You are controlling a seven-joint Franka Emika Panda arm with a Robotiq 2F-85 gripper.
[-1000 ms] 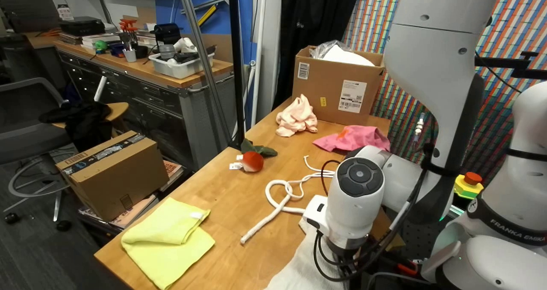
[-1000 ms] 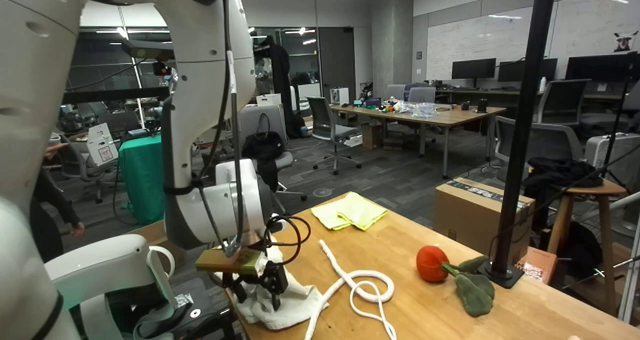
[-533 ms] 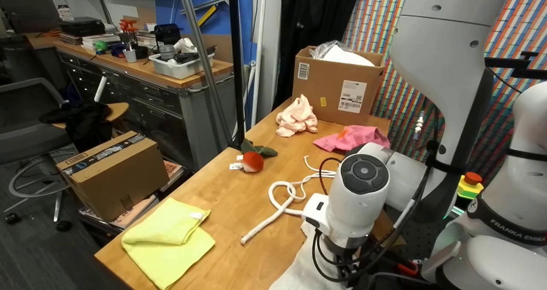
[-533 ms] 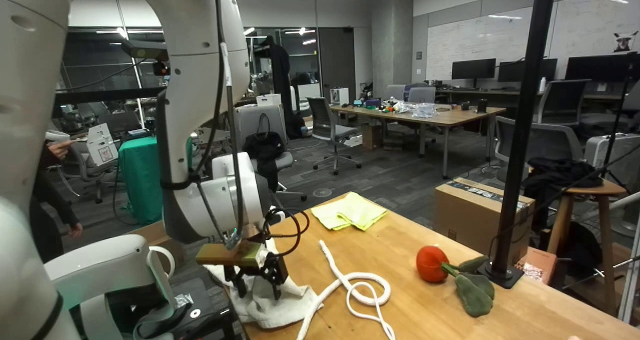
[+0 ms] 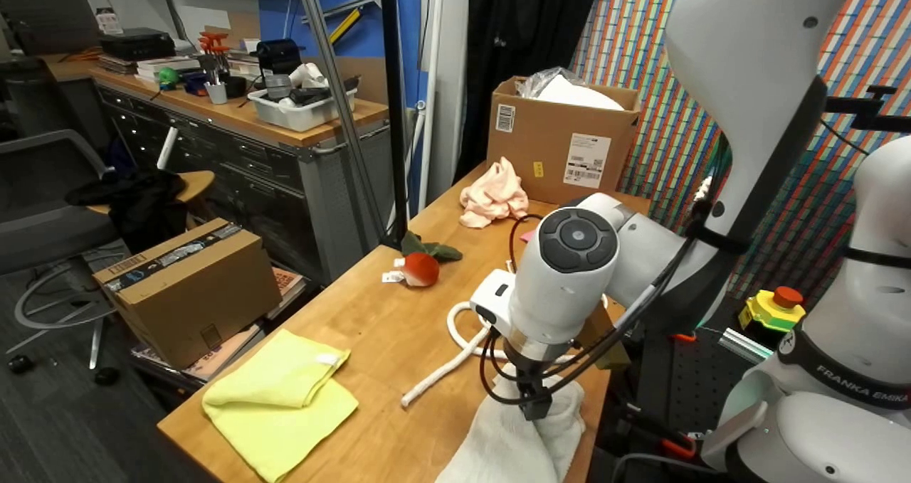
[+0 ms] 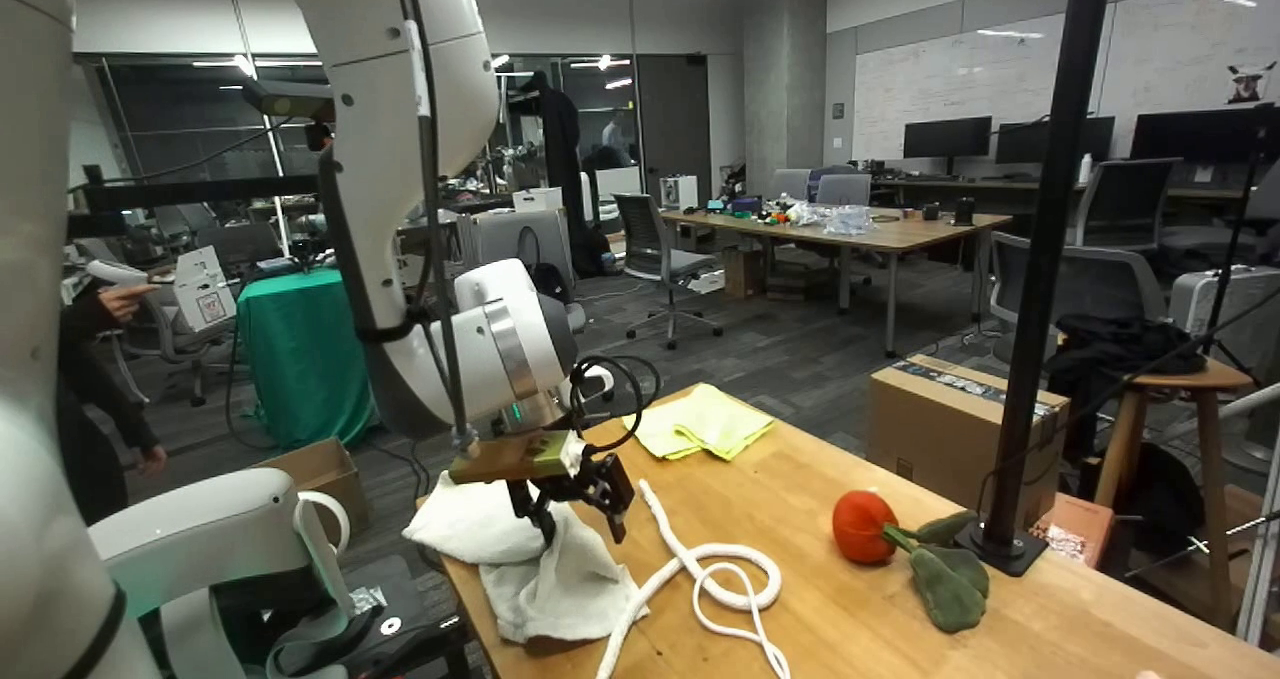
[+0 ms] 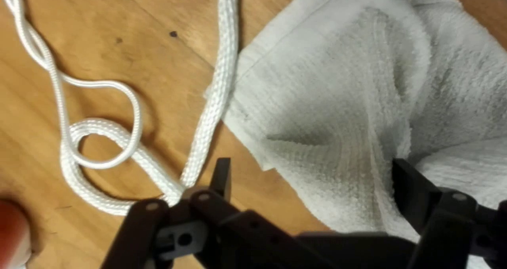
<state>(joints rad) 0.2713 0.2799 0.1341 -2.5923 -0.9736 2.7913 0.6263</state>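
Observation:
My gripper [image 7: 311, 163] is open, its two dark fingers [image 7: 414, 191] spread wide and nothing pinched between them. Below it lies a crumpled white cloth [image 7: 336, 102], folded on itself near the table edge. One fingertip is over a fold of the cloth, the other over bare wood; whether either touches is hard to tell. In both exterior views the gripper [image 6: 583, 533] hangs low at the cloth [image 6: 560, 594]. A thick white rope [image 7: 223, 63] runs beside the cloth, touching its corner, and loops together with a thinner cord [image 7: 136, 114].
A yellow cloth [image 5: 277, 405] lies at one table end. A red stuffed toy [image 5: 420, 269] with green leaves sits by a black pole [image 6: 1035, 259]. Farther along are a peach cloth [image 5: 495, 195], a mostly hidden pink cloth [image 5: 527, 237] and a cardboard box [image 5: 562, 141].
The gripper has risen and swung from the table edge inward over the table, uncovering more white cloth. Rope and cloth shifted slightly. The arm now hides most of the pink cloth.

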